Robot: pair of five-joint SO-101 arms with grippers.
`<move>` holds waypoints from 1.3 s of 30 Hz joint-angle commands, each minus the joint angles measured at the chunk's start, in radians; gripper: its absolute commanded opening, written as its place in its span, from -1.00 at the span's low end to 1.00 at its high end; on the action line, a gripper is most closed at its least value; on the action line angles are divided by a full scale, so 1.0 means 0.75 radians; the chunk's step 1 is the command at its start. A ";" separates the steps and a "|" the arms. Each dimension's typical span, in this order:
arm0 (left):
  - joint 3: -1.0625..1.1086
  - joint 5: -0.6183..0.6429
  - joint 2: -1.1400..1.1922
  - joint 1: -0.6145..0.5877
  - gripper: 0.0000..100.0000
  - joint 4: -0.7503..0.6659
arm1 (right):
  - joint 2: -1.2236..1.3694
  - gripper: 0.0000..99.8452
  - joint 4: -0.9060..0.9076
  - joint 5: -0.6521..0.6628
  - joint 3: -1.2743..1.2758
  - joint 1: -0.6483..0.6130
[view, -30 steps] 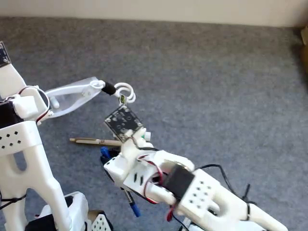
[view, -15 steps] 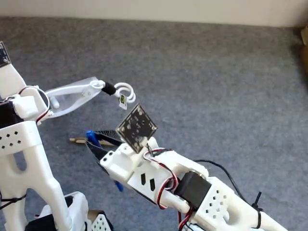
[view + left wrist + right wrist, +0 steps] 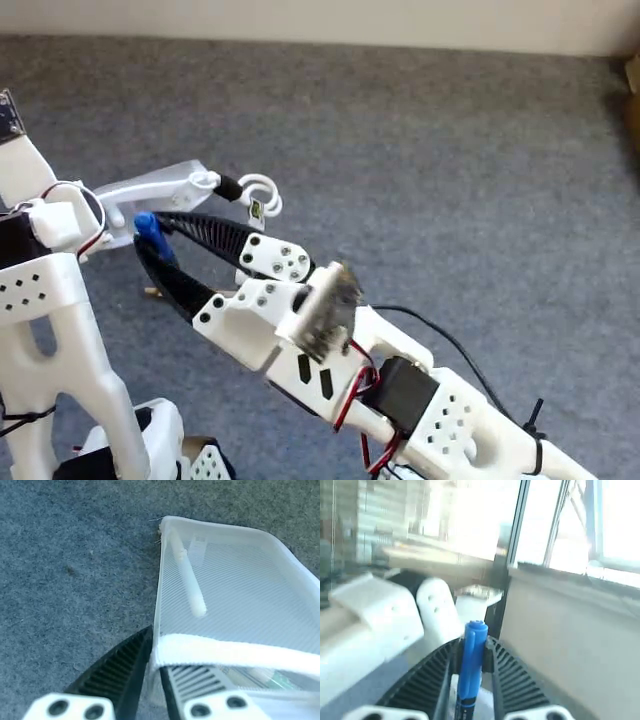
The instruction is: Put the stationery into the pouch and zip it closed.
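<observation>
Swinging the blue pen point(image 3: 146, 222) up off the table, clamped in the right gripper point(image 3: 149, 237), toward the pouch point(image 3: 160, 190) pinched by the left gripper point(image 3: 156, 656); ready for insertion, seemingly.

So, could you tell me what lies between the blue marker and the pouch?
Nothing does: the high view shows the blue marker right beside the pouch, with no object between.

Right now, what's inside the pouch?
Through the mesh of the pouch, one white stick lies inside. By the left pincer the hem covers whatever else is there. The marker is outside, in the right pincer.
</observation>
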 commanded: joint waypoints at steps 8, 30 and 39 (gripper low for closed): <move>-0.007 0.014 -0.038 -0.015 -0.99 -0.025 | 0.236 -0.99 -0.410 0.031 -0.044 0.017; -0.001 0.014 -0.038 -0.015 -0.99 -0.025 | 0.433 -0.99 -0.742 0.031 -0.046 0.077; -0.001 0.014 -0.038 -0.015 -0.99 -0.025 | 0.537 -0.99 -0.999 0.031 -0.046 0.116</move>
